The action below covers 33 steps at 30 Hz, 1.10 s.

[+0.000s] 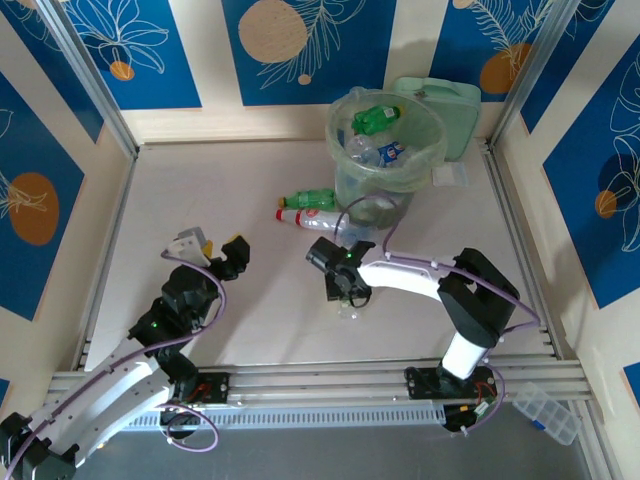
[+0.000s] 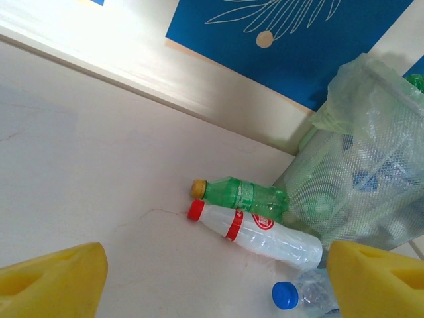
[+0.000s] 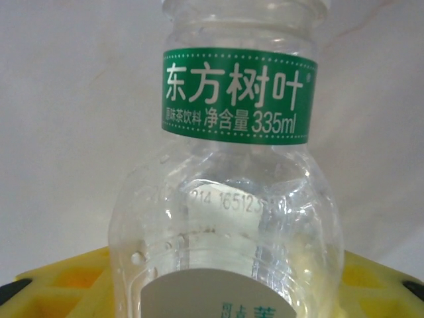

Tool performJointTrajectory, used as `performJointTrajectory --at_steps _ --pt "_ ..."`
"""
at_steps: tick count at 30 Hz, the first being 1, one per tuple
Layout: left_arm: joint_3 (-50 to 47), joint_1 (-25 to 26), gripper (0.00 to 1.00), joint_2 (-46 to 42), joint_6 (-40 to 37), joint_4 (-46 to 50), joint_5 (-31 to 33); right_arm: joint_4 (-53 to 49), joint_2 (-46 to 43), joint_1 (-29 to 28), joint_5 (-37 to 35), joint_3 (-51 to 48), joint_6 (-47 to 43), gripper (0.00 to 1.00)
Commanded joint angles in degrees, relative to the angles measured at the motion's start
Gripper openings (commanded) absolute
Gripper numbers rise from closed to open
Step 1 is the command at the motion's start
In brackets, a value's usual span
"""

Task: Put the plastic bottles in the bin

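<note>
while the left tool (image 1: 213,248) hangs spread, the right tool (image 1: 346,290) pinches a clear bottle (image 3: 225,199) near the bin (image 1: 348,180).

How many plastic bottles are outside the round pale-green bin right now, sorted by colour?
Green plastic bottle with yellow cap: 1
White plastic bottle with red cap: 1
Clear plastic bottle with green label: 1
Clear plastic bottle with blue cap: 1
Total: 4
</note>
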<state>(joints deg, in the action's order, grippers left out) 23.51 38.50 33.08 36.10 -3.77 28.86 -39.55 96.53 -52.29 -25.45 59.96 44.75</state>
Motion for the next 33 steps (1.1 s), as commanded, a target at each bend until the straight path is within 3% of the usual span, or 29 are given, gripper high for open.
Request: performJointTrajectory --at_steps 1,4,7,14,24,33 --pt "-0.39 0.28 0.86 -0.25 -0.24 -1.14 0.46 -1.88 0.93 0.19 5.65 -1.59 -7.48 0.59" --pt "-0.22 0.31 0.86 -0.04 -0.31 -1.07 0.18 -3.07 1.28 1.90 5.54 -0.93 -5.91 0.78" --pt "-0.15 0.35 0.86 -0.27 -0.27 -0.99 0.07 -5.77 1.25 2.22 2.60 0.38 -1.36 0.80" --pt "-0.22 0.30 0.86 -0.21 -0.13 -1.07 -0.14 -8.74 0.48 1.75 1.45 2.28 3.99 0.72" --pt "-0.14 0.31 0.86 -0.30 -0.27 -1.20 -0.13 -7.00 1.16 2.81 4.37 2.57 2.31 0.78" --pt "-0.13 0.31 0.86 -0.30 -0.33 -1.06 0.00 -6.66 1.50 3.16 4.12 2.00 2.55 0.57"
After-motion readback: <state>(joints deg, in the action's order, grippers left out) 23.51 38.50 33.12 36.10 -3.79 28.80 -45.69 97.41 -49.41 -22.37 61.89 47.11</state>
